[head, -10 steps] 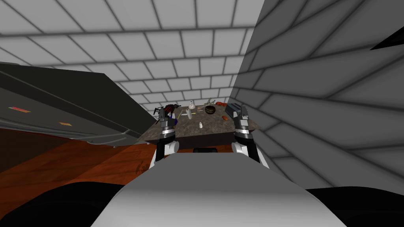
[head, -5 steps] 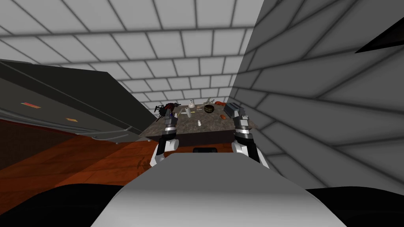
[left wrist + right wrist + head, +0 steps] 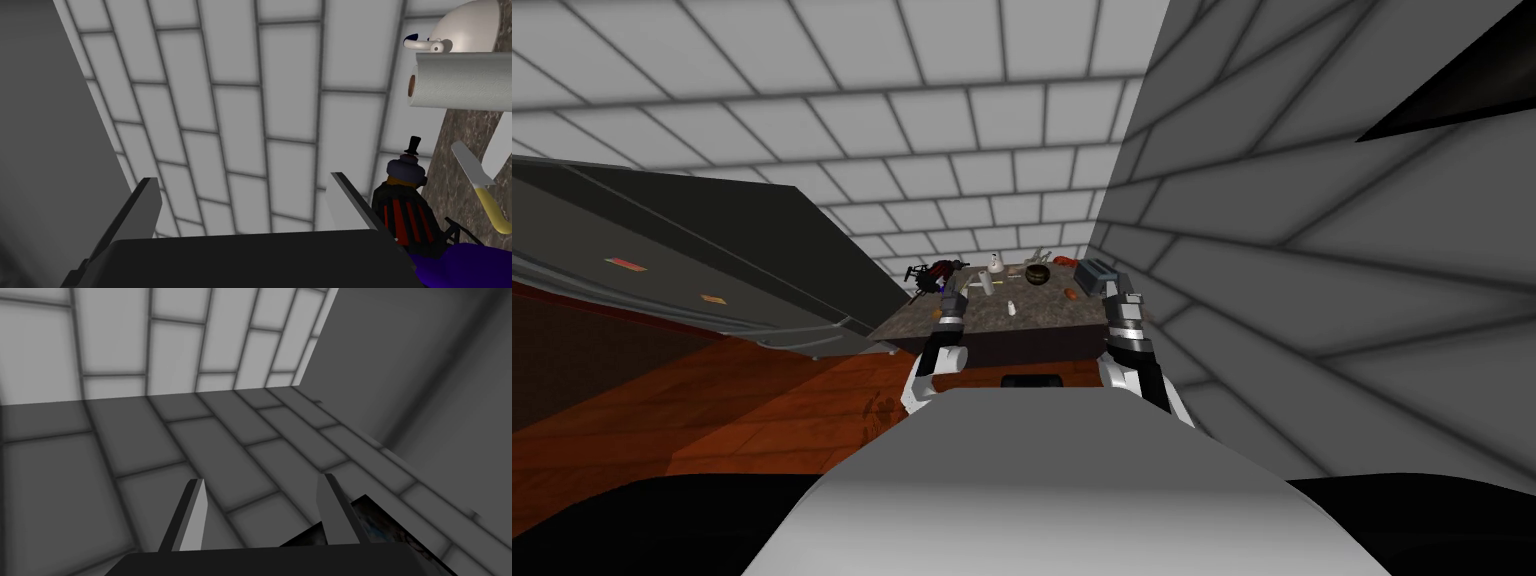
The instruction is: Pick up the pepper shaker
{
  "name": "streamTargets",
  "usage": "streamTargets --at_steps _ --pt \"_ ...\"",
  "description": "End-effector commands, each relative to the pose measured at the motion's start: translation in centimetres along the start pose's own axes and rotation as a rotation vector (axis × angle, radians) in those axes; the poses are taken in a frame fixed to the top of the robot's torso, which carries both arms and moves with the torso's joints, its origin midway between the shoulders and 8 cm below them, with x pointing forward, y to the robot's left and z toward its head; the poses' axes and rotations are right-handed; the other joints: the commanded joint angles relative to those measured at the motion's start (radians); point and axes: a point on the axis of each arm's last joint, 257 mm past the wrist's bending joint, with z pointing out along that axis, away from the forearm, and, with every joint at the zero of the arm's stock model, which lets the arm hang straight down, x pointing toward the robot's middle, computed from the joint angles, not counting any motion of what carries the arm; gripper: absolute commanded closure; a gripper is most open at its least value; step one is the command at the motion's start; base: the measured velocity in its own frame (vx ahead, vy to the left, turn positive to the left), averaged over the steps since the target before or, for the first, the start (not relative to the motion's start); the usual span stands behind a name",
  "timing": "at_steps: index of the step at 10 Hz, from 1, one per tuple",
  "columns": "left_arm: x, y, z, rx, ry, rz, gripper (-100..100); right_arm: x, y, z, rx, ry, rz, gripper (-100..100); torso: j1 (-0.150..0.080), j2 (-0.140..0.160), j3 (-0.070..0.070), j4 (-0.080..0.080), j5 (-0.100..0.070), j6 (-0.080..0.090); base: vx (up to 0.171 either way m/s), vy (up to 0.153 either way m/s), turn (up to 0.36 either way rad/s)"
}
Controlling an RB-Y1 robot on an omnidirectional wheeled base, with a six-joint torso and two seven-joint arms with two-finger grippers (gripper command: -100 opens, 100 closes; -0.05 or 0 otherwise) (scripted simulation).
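With the left hand (image 3: 245, 181) and right hand (image 3: 262, 482) both open and empty at either side of the worktop (image 3: 1052, 314), the small white pepper shaker (image 3: 1012, 309) standing between them could topple if a finger clips it.

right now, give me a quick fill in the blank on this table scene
1. The left gripper and right gripper both have their jaws ___.
2. The knife has a ___ handle.
3. The pepper shaker on the table is coloured ___.
Missing words: open; yellow; white.
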Motion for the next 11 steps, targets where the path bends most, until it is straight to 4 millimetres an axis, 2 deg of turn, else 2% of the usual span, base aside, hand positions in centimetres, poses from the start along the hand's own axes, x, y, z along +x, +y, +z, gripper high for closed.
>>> streamTargets --at_steps 1,2,11 --pt "0.1 1.6 0.8 -0.045 0.008 0.015 -100 0.0 0.0 0.0 0.0 0.0 0.0 0 0.0 0.0 0.0 0.0 0.0 0.0 -0.036 -0.06 0.015" --pt "0.1 1.8 0.8 -0.054 0.009 0.015 -100 0.0 0.0 0.0 0.0 0.0 0.0 0 0.0 -0.001 0.0 0.0 0.0 0.0 -0.036 -0.066 0.012" --pt "0.6 8.9 3.9 -0.271 0.048 0.103 -100 0.0 0.0 0.0 0.0 0.0 0.0 0 -0.001 -0.001 0.0 0.0 0.0 0.0 -0.045 -0.075 0.011"
